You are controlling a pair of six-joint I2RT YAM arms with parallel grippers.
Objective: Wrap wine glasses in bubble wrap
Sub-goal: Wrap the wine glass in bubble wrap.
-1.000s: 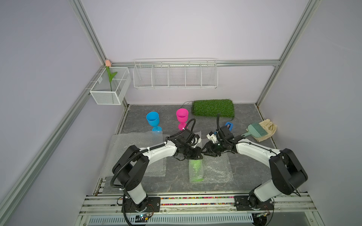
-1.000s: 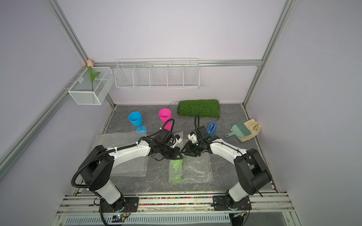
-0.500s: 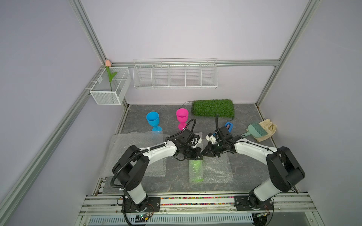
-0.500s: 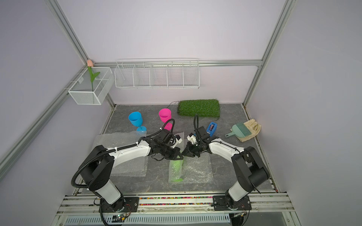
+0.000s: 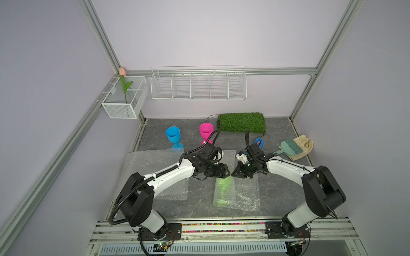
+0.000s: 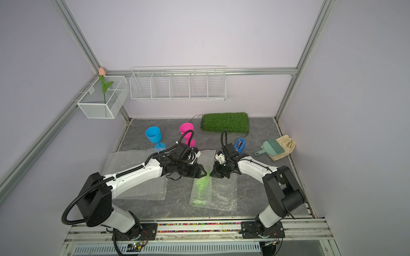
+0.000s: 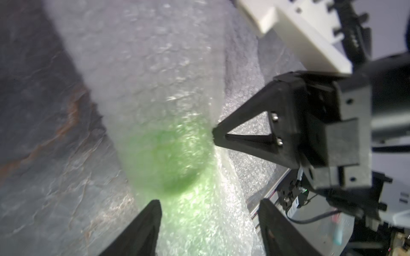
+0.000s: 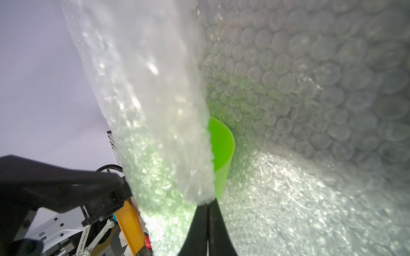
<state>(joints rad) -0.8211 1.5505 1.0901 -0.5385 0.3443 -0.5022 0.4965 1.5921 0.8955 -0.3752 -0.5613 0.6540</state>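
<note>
Green goblet [image 5: 223, 188] on its side near the front middle of the table [image 5: 199, 206], rolled into a sheet of bubble wrap [image 5: 246, 195]; green blurred through the film in both top views, bare rim plain in the right wrist view. Right gripper [image 5: 233, 174] pinched tight on a raised fold of that bubble wrap partway along the roll's edge; fingers [image 8: 199, 226] pressed together. Left gripper [image 5: 226, 173] spread wide, holding nothing, just beside the right one, tips nearly meeting; fingers [image 7: 146, 226] either side of the roll, contact unclear. Blue goblet [image 5: 173, 135] and pink goblet [image 5: 206, 131] upright at the back, apart from each other; second sheet [image 5: 155, 164] flat at the left, partly under the left arm; grass mat [image 5: 241, 122] against the back wall.
</note>
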